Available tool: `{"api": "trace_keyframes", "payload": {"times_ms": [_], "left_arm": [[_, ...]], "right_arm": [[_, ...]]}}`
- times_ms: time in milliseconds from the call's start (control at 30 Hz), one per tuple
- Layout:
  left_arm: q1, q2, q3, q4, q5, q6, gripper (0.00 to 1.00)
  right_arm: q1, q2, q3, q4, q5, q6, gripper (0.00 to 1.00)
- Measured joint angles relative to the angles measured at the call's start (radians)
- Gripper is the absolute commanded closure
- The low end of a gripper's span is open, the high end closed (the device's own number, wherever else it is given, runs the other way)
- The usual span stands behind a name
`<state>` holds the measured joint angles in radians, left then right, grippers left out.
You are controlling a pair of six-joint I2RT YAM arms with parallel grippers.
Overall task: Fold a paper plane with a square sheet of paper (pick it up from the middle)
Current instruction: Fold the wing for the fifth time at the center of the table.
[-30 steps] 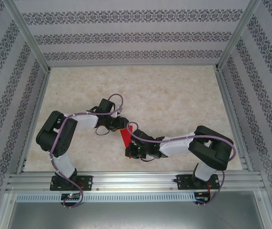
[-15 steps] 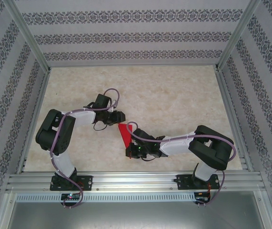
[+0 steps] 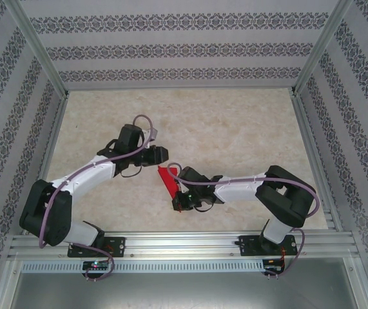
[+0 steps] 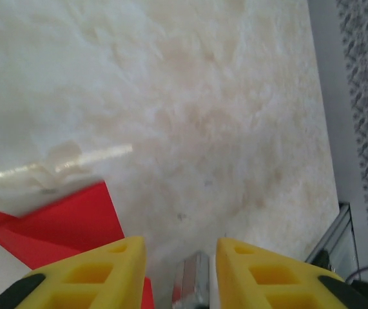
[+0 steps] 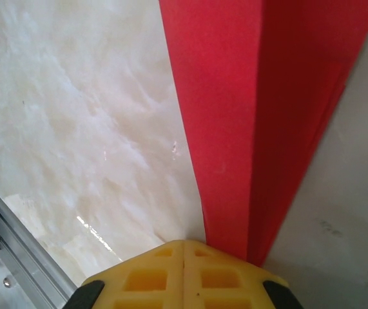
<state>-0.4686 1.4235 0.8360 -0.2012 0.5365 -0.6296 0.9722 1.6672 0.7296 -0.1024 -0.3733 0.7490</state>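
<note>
From above I see the right gripper (image 3: 178, 206) clamped on the near end of the folded red paper (image 3: 167, 181); its wrist camera confirms it, with the yellow fingers (image 5: 151, 273) pressed together at the base of the narrow strip (image 5: 254, 116), which runs away from them with a long crease down its length; the strip lies slantwise near the middle of the marbled table (image 3: 235, 129), its far tip just beside the left gripper (image 3: 164, 155); on the left wrist camera the left gripper (image 4: 180, 248) stands partly open, bare table showing in the gap, the red paper (image 4: 61, 225) beside its left-hand finger.
</note>
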Motion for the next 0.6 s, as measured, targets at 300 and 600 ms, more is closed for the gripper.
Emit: {"api": "trace_keyframes", "payload": {"times_ms": [300, 600], "left_arm": [[-0.058, 0.108, -0.091, 0.010, 0.035, -0.026, 0.68], [-0.058, 0.225, -0.077, 0.059, 0.030, -0.026, 0.66]], "right_arm": [[-0.018, -0.001, -0.010, 0.011, -0.022, -0.038, 1.00], [-0.020, -0.017, -0.028, 0.035, -0.014, -0.018, 1.00]]}}
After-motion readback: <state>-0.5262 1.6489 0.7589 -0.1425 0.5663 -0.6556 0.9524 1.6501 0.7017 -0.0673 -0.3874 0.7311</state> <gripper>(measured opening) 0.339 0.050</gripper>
